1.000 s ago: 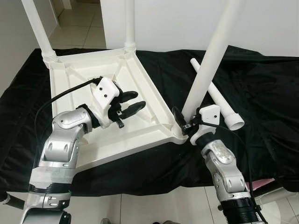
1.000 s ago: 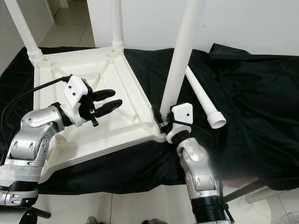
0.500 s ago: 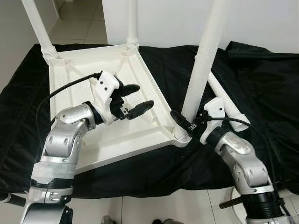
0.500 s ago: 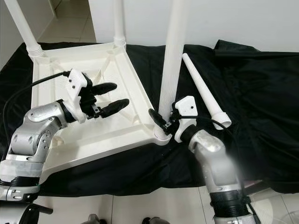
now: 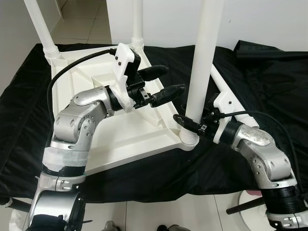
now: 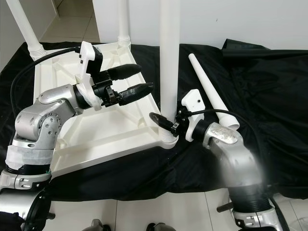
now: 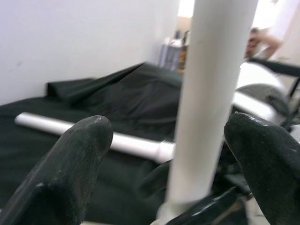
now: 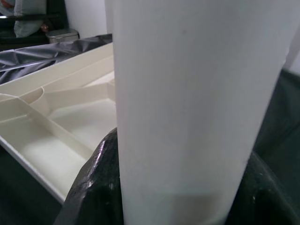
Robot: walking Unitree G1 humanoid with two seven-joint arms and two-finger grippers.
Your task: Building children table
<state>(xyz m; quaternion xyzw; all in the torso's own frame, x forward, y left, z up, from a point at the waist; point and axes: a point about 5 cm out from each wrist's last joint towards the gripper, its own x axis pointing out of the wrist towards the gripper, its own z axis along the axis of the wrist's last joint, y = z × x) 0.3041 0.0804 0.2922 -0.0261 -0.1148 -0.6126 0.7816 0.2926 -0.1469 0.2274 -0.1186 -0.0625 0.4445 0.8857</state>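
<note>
The white plastic table top (image 5: 98,142) lies upside down on a black cloth. One white leg (image 5: 206,53) stands upright in its near right corner socket (image 5: 188,139). My right gripper (image 5: 190,123) is shut on this leg just above the socket, its fingers (image 8: 99,187) pressed against both sides. My left gripper (image 5: 174,79) hovers open over the table top, just left of the same leg, fingertips (image 7: 89,136) apart and not touching it. Two more legs (image 5: 41,29) (image 5: 137,24) stand in the far corners. A loose leg (image 6: 207,86) lies on the cloth to the right.
The black cloth (image 5: 269,86) covers the whole support and hangs over its front edge. Tiled floor (image 5: 159,214) lies in front, with a white round base (image 5: 250,214) at lower right. A white wall (image 5: 269,19) stands behind.
The leg in my right gripper has gone from tilted to upright in its socket. My left gripper has risen and moved right, close to that leg. My right arm has swung outward.
</note>
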